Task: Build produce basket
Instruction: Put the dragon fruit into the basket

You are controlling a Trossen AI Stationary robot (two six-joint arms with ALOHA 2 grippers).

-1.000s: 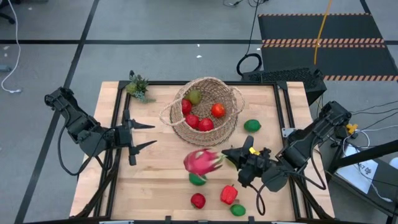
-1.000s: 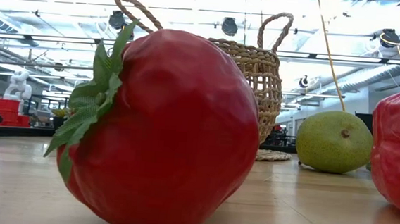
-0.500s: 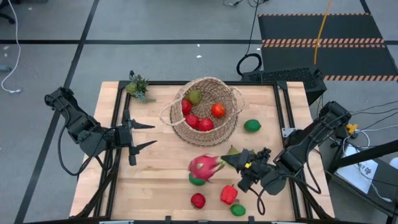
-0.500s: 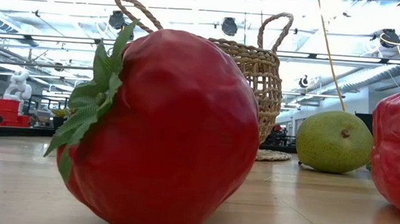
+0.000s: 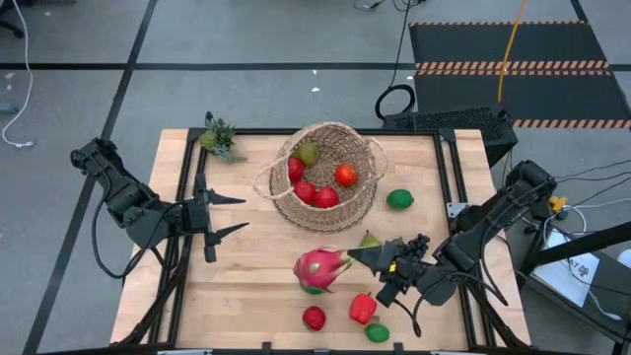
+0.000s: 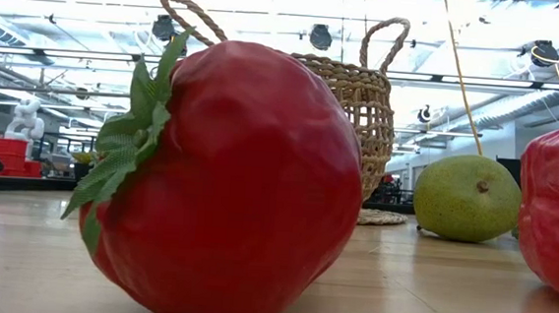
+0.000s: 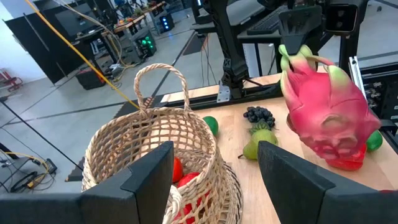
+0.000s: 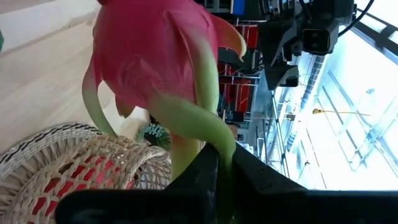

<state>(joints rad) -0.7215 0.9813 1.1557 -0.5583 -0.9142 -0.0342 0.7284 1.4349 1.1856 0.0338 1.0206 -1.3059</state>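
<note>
The tan wicker basket (image 5: 320, 176) stands at the far middle of the table, with red fruits and a pear inside. The pink dragonfruit (image 5: 320, 266) is in front of it, above a green lime (image 5: 314, 287). My right gripper (image 5: 359, 256) is just right of the dragonfruit and shut on it. The rest of the produce lies on the wood: a red apple (image 5: 314, 318), a red pepper (image 5: 363, 308), limes (image 5: 377, 332) (image 5: 399, 199), a pear (image 5: 370, 240) and dark grapes (image 5: 419, 242). My left gripper (image 5: 225, 213) waits open at the left. My right gripper (image 8: 214, 158) pinches a long green leaf (image 8: 208, 127) of the dragonfruit (image 8: 155, 50) between its two fingers. The fingers come nearly level from the table's right. The fruit's pink body sticks out beyond the fingertips. Whether it rests on the lime below, I cannot tell.
A small green spiky plant (image 5: 219, 138) sits at the far left corner. Black rails (image 5: 182, 187) frame the tabletop. In the low view the red apple (image 6: 223, 182) fills the foreground, with the loose pear (image 6: 466, 197), the pepper (image 6: 556, 225) and the basket (image 6: 348, 92) beyond. Bare wood lies left of the dragonfruit.
My right gripper has drawn back a little toward the near edge and sunk, still shut on the dragonfruit's leaf. The dragonfruit has swung with it, settling lower over the lime. The pear and grapes, earlier hidden under the arm, now show.
</note>
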